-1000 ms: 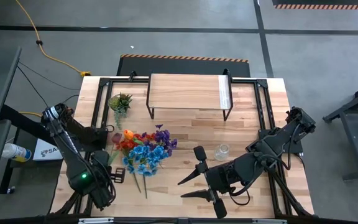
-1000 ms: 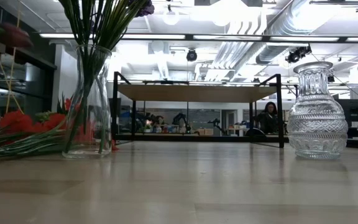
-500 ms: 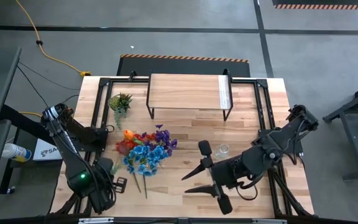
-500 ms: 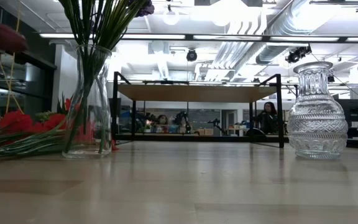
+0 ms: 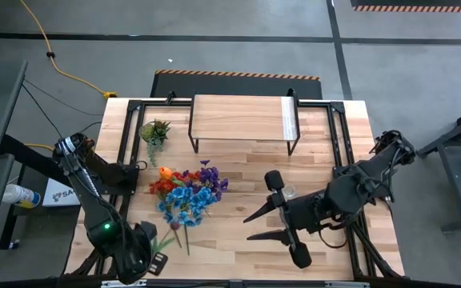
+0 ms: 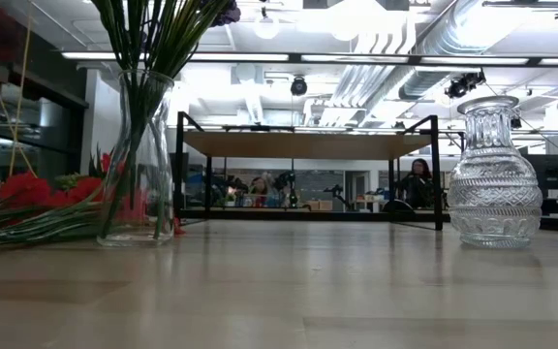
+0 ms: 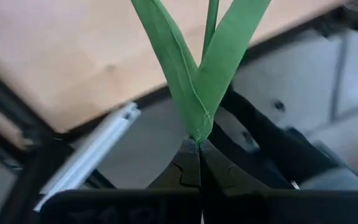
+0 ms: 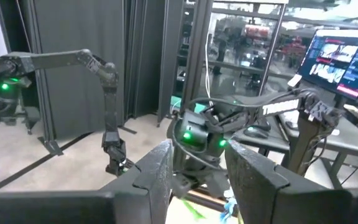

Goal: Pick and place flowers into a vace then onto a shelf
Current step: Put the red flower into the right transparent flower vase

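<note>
While the left gripper point(image 7: 199, 144) is clamped on one green stem point(image 7: 197, 68), most flowers point(image 5: 186, 192) lie beyond it; the right gripper point(image 5: 256, 225), half-parted and empty, sits beside the unfilled vase point(image 5: 286, 193); shelf point(image 5: 238, 118) bare.

Arms: two, each with one claw, left claw point(image 5: 160, 258) and right claw point(image 5: 256, 226)
Shelf point(image 5: 238, 117): one
Glass vases: two, vase with stems point(image 6: 138, 155) and empty vase point(image 6: 495, 173)
Loose flowers point(image 5: 186, 192): one pile
Small spiky plant point(image 5: 155, 130): one
</note>
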